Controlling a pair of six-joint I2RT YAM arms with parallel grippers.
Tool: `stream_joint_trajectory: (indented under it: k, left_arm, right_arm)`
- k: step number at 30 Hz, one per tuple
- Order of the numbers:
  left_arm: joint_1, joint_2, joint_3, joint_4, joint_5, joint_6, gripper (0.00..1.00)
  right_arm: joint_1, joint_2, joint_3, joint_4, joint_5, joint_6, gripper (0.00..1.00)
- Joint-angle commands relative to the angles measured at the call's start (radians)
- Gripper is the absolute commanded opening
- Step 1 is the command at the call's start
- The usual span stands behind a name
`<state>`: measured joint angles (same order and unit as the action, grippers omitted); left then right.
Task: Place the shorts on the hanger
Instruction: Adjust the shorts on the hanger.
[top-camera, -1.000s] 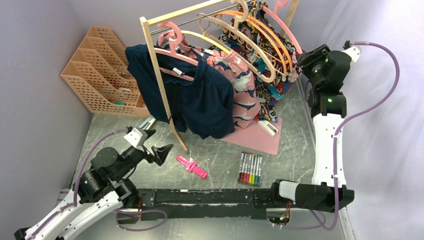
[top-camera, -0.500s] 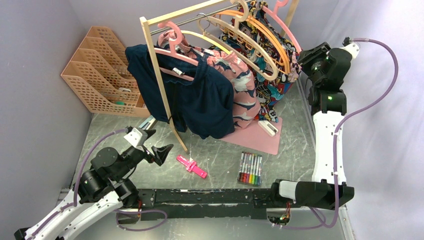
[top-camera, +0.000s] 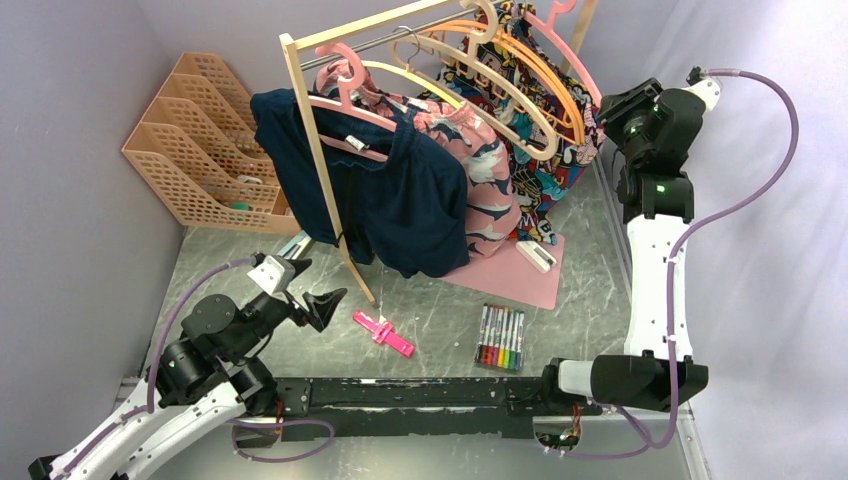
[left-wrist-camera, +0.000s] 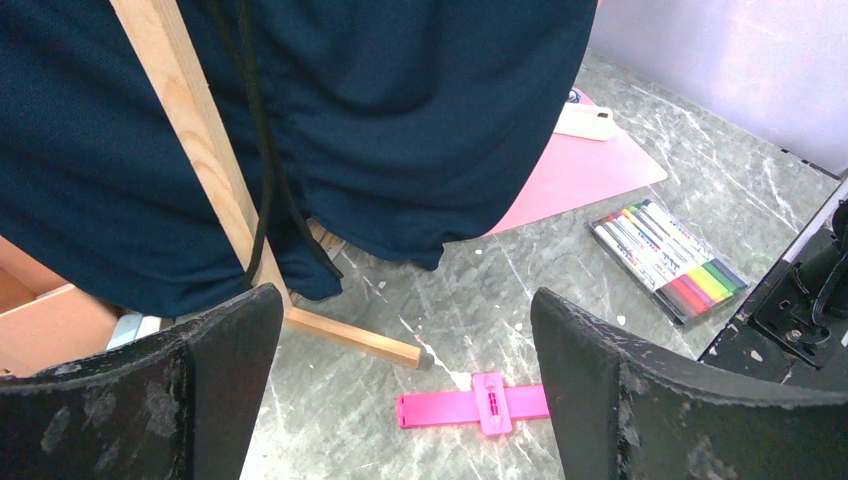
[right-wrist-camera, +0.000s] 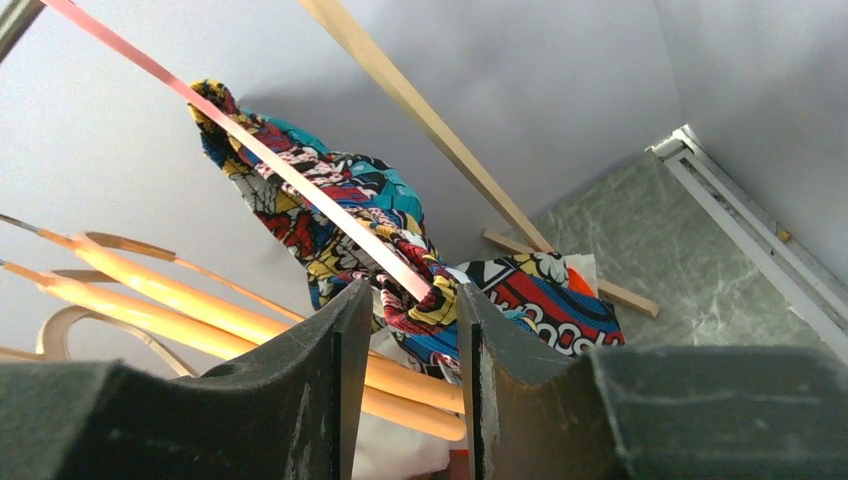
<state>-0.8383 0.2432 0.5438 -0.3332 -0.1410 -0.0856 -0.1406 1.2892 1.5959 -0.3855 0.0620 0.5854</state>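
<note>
Shorts (right-wrist-camera: 330, 210) in comic print hang at the right end of the wooden clothes rail (top-camera: 300, 110), draped across the sloping arm of the pale-pink hanger (right-wrist-camera: 250, 140). One bunch rides high on that arm and the rest trails down behind the orange hangers (right-wrist-camera: 200, 300) towards the tabletop (left-wrist-camera: 520, 270). The right gripper (right-wrist-camera: 415, 290) is raised to this spot. Its jaws are drawn close on a fold of the fabric just where the pink arm ends between them, still closing around cloth and perhaps the plastic with it. The coming hold looks meant to pull the fabric along the arm so it sits evenly and does not slide off. By that reading the garment is on the hanger but not yet settled.

The left gripper (left-wrist-camera: 402, 300) hovers low near the rail's foot with its jaws released and wide apart, nothing between them. It is well clear of the work and seems simply parked. Before it hang a navy garment (left-wrist-camera: 380, 120), and on the tabletop lie a pink clip (left-wrist-camera: 480, 405) and a pack of coloured markers (left-wrist-camera: 668, 262).

Writing is scarce. The print carries bold comic lettering, of which only rounded "OO" shapes show in the right wrist view, so the whole word cannot be read. No brand can be read on the marker pack.
</note>
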Motion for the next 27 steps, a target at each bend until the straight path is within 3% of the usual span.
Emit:
stream_joint_trajectory:
  k: [1,4,21,27]
  left_arm:
    - [0.008,-0.012,0.005,0.027,0.009,0.002,0.98]
    - [0.008,-0.011,0.005,0.029,0.01,0.002,0.98]
    - [0.007,-0.013,0.008,0.025,0.006,0.0,0.98]
    - [0.008,-0.012,0.007,0.025,0.006,0.0,0.98]
  right_arm:
    - [-0.01,0.014,0.026,0.017,-0.007,-0.006,0.39]
    - [-0.01,0.015,0.02,0.015,-0.005,-0.01,0.39]
    - [-0.01,0.018,0.016,0.021,-0.032,-0.017,0.01]
    - [-0.01,0.021,0.025,0.028,-0.053,-0.013,0.0]
